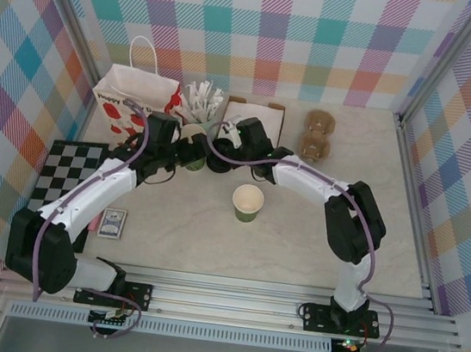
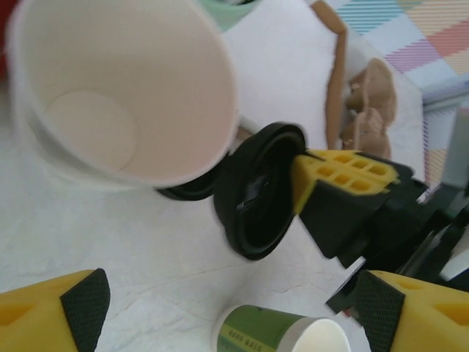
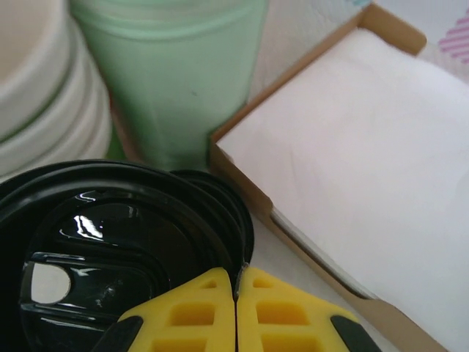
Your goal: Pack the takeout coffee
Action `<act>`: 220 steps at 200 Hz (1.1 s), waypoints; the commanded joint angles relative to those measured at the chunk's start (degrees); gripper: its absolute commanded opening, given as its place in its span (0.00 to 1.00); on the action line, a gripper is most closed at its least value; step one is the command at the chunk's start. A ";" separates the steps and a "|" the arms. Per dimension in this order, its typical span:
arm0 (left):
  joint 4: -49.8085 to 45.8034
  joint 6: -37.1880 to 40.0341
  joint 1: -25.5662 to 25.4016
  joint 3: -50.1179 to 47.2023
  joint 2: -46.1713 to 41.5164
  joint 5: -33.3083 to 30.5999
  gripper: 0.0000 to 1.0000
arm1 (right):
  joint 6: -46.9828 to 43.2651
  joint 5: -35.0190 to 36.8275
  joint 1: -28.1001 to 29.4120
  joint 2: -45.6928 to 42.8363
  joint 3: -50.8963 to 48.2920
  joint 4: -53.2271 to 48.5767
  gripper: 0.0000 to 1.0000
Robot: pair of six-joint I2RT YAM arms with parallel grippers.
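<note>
Right arm's on the lids now. The right gripper point(image 3: 236, 284) has its yellow fingers pressed together on the rim of a black lid point(image 2: 256, 192), nipping it by the edge. From the left wrist camera the lid looks tipped up on its side, clear of the table, just beside the stack of cream cups point(image 2: 124, 95). More black rims sit nested under it, so I'd say it's being peeled off a stack of lids point(image 3: 236, 213).

The left gripper point(image 2: 233, 304) is spread wide with nothing between the pads, hovering over the same corner, close to the cream cups.

The coffee itself, the dark-green paper cup point(image 1: 248, 202), stands alone in the middle of the table point(image 1: 296, 245). It's upright and uncovered, its pale inside showing, well apart from both claws. So by my reading this is the lidding step: fetch a lid, cap the cup, then pack it.

What's next, I'd guess, is a short carry toward the near side and some care. The lid needs turning flat, centring over the rim and pressing down evenly. An edge pinch like that could let it swing or slip, and a second lid could cling underneath. The free left claw could steady the cup. After that, the white gift bag point(image 1: 129, 93) at the back left looks the likely place for it.
</note>
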 commanded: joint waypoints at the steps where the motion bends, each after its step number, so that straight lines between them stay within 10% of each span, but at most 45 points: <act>1: -2.82 6.10 0.52 3.65 2.21 2.66 0.83 | -3.20 1.10 0.66 -4.01 -1.10 5.08 0.06; 137: -2.69 8.09 -1.81 7.94 8.32 -1.00 0.56 | 1.15 3.55 3.75 -6.80 0.19 1.20 0.06; 220: -2.66 10.77 -3.27 8.20 8.24 -1.84 0.07 | 6.36 0.28 3.91 -6.85 3.03 -4.45 0.09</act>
